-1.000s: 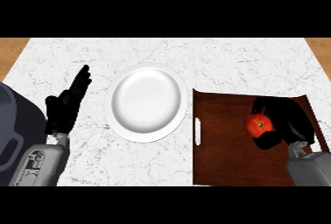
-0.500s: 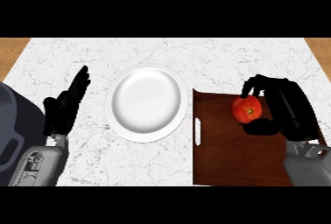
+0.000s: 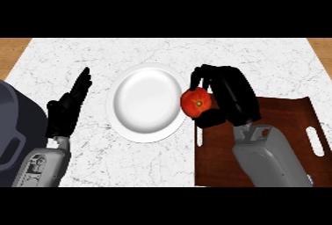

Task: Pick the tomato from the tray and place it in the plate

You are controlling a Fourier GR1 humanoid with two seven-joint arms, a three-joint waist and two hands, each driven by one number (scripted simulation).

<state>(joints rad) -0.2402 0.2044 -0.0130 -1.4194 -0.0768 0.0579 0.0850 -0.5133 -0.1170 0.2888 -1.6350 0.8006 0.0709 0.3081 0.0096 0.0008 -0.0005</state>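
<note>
The tomato [image 3: 195, 102] is up in the right hand [image 3: 228, 97], red with a small dark spot on its skin, sitting at the right rim of the plate [image 3: 148, 102] and just overlapping its edge as seen from above. The right hand's black fingers curl over the top and far side of the tomato, with the thumb tucked under on the near side, so the fruit is pinched between them. The hand's grey forearm [image 3: 269, 154] comes in from the near right, crossing the tray [image 3: 292, 127].

The tray is dark brown wood, lying on the right part of the white marbled counter [image 3: 97, 158], with a slot handle showing on its right side and another on its left edge near the plate. The plate is plain white, sitting in the middle of the counter, nothing on it.

Over on the left, the left hand [image 3: 66, 110] rests open, fingers straight and pointing far, holding nothing, well apart from the plate.

No writing or brand marks can be read anywhere.
</note>
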